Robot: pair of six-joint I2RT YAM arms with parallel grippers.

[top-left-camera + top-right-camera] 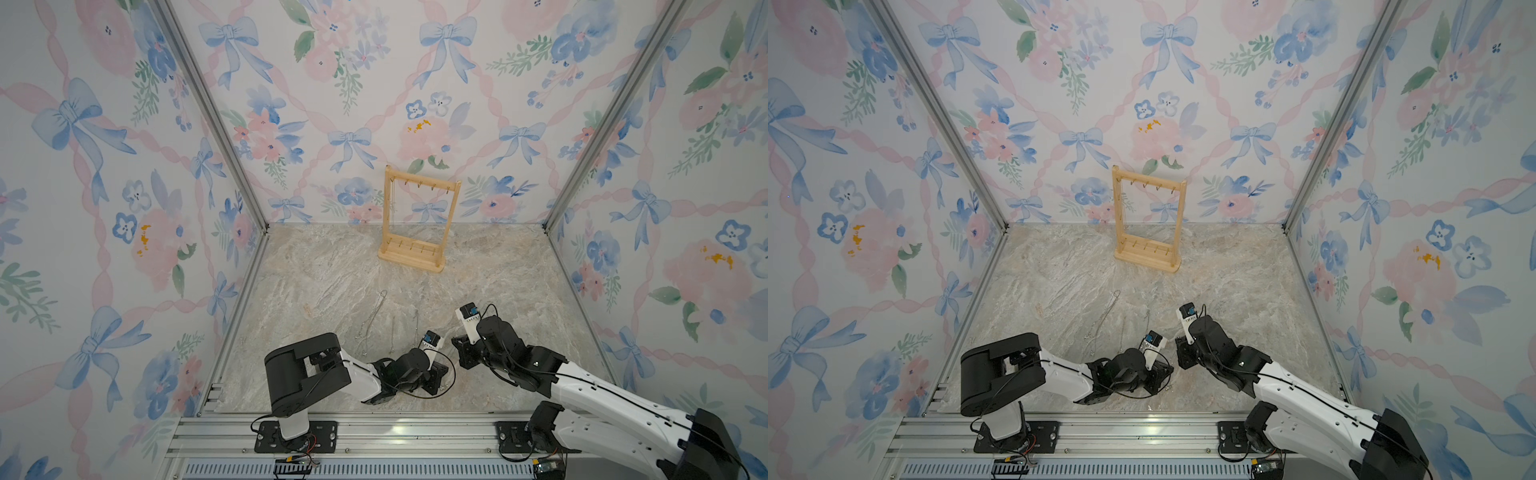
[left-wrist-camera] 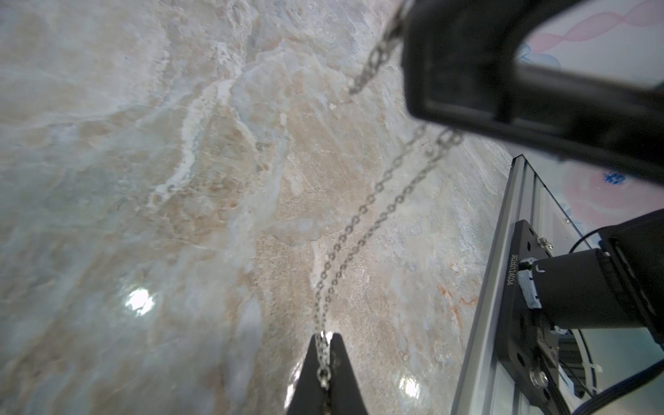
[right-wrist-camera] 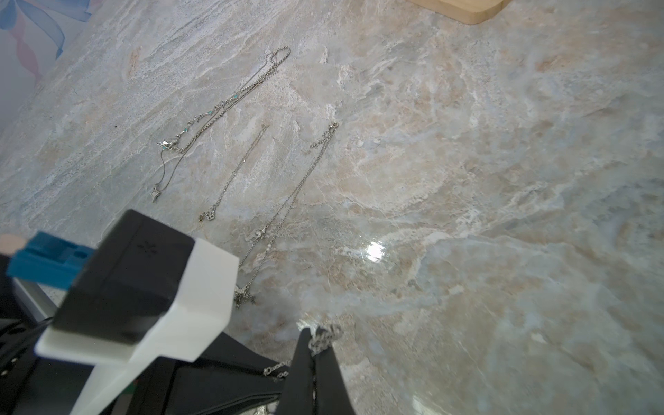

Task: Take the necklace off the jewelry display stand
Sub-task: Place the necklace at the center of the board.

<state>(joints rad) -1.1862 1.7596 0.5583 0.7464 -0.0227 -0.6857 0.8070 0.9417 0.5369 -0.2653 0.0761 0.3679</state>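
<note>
Your left pincer and right pincer clamp one necklace. Lower it taut, bottom centre, clear of the other necklaces.

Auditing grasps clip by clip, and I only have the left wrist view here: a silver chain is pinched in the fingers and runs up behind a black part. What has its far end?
Observer: The right arm's fingers. The right wrist view shows them shut on the silver chain necklace.
Operator: Any other jewelry on the table?
Observer: Yes, several other necklaces lie stretched out on the marble tabletop.
Operator: Where is the stand?
Observer: The jewelry display stand is upright at the far end of the tabletop, well away from the held chain.
</note>
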